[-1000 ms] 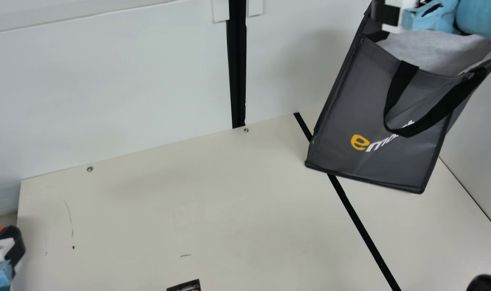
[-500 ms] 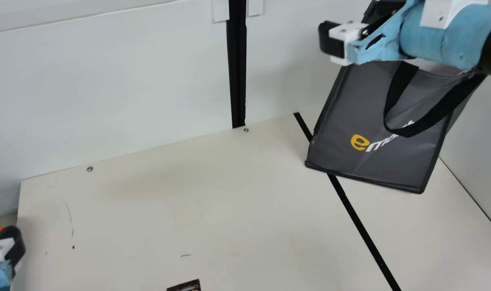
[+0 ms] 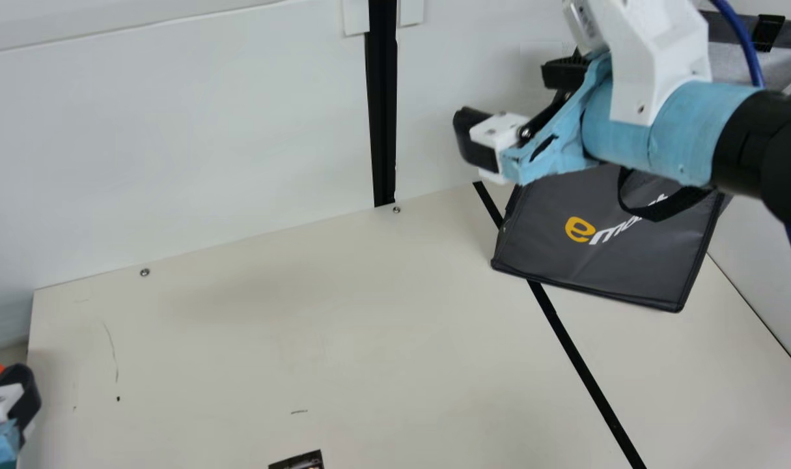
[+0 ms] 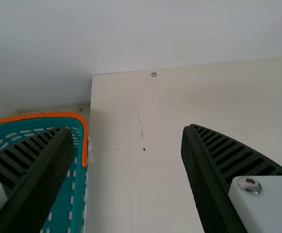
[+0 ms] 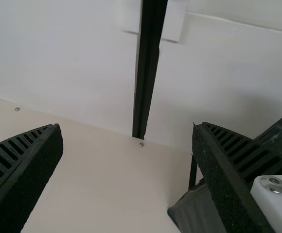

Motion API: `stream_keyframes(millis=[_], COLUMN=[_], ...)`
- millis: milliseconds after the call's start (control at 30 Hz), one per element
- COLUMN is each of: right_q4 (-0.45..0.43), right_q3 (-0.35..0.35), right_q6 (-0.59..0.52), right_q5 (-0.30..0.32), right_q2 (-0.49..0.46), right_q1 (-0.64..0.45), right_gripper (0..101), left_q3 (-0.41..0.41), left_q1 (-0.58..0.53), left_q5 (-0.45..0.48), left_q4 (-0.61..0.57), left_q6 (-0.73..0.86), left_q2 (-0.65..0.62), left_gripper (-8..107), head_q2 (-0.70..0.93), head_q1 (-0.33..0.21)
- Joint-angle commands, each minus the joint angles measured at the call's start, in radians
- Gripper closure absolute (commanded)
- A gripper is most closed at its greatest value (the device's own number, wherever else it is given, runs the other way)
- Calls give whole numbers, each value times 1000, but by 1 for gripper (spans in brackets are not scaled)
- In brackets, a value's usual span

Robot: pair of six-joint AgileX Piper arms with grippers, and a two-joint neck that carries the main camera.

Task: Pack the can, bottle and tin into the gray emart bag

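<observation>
At the near edge of the main view, the corner of a small, flat, dark printed piece lies on the cream tabletop; too little of it shows to tell what it is.

By the near left corner is the left hand, and behind it a bit of the orange rim of a teal plastic basket with slotted walls. In the left wrist view that hand is wide, its two black ribbed fingers well apart, with the basket just past the tabletop's edge.

A straight black strip runs slantwise over the tabletop from the near edge towards the back.

Farther off, at the right, the right hand hangs above the tabletop, its light blue and white arm crossing in front of the bag's upper part. In the right wrist view the hand is wide as well.

Behind that arm, the dark gray emart bag of smooth fabric rests on the tabletop over the strip, a black strap handle drooping down its front.

Last come two small screws along the tabletop's back edge, then the white wall with a black upright post.
</observation>
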Motion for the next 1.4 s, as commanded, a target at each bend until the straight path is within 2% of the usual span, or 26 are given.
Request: stream_keyframes(millis=[0, 433, 1167, 1367], right_q4=[-8, -57, -81, -81], right_q3=[40, 203, 447, 483], right_q6=[7, 51, 86, 91], right_q5=[-6, -9, 19, 24], right_q2=[-16, -121, -273, -298], right_q1=[16, 104, 182, 182], right_gripper=[10, 10, 10, 10], left_q3=[0, 0, 0, 0], left_q1=[0, 0, 0, 0], left_q5=[0, 0, 0, 0], left_q4=[0, 0, 0, 0], left_q6=[0, 0, 0, 0], left_q2=[0, 0, 0, 0], left_gripper=[9, 9, 9, 9], head_q2=[-1, -1, -1, -1], head_q1=[-23, -23, -23, -23])
